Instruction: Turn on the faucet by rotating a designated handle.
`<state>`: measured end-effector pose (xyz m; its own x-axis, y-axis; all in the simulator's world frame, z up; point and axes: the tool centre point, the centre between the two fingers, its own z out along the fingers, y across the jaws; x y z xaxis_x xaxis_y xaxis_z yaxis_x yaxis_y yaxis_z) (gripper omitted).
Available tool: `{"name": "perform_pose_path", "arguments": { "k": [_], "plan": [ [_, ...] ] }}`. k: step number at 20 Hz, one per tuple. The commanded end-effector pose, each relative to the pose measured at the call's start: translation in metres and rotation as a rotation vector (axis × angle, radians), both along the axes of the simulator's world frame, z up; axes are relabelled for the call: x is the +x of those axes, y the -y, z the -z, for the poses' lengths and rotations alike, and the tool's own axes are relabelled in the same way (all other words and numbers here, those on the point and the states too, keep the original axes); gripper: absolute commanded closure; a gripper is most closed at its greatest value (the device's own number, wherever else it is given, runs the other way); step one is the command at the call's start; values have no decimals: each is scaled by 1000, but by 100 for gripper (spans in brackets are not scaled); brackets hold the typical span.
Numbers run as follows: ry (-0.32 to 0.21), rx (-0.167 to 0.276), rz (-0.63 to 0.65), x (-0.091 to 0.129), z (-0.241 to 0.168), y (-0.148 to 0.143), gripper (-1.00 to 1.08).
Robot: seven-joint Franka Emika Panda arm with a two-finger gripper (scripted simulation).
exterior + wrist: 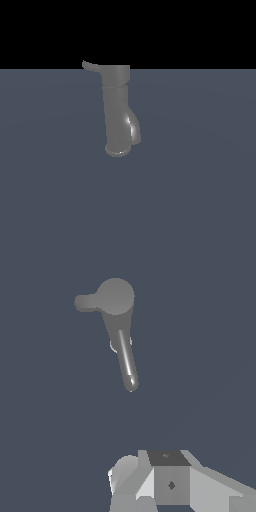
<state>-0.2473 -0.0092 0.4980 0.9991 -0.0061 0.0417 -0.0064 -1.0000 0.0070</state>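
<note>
The faucet [117, 321] and its handle [86, 302] are seen well apart from the gripper [165, 481]; its grip cannot be told.

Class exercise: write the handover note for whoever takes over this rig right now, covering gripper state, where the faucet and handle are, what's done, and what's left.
Gripper: only partly visible in the wrist view, well clear of the faucet; open or shut cannot be told.
Faucet: upright on the grey floor.
Handle: projects from the top cap toward the exterior view's left, untouched.
Done: nothing visible.
Left: approach, contact the handle, rotate it.
</note>
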Motion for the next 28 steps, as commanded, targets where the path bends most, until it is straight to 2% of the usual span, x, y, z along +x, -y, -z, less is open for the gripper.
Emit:
{"name": "perform_pose_path", "arguments": {
  "k": [1,10,16,28],
  "plan": [
    [0,0,0,0,0,0,108],
    [20,17,-24,9,-7,-16,108],
    [19,18,-16,10,-7,-16,108],
    [10,45,109,40,1,-22,108]
  ]
}}
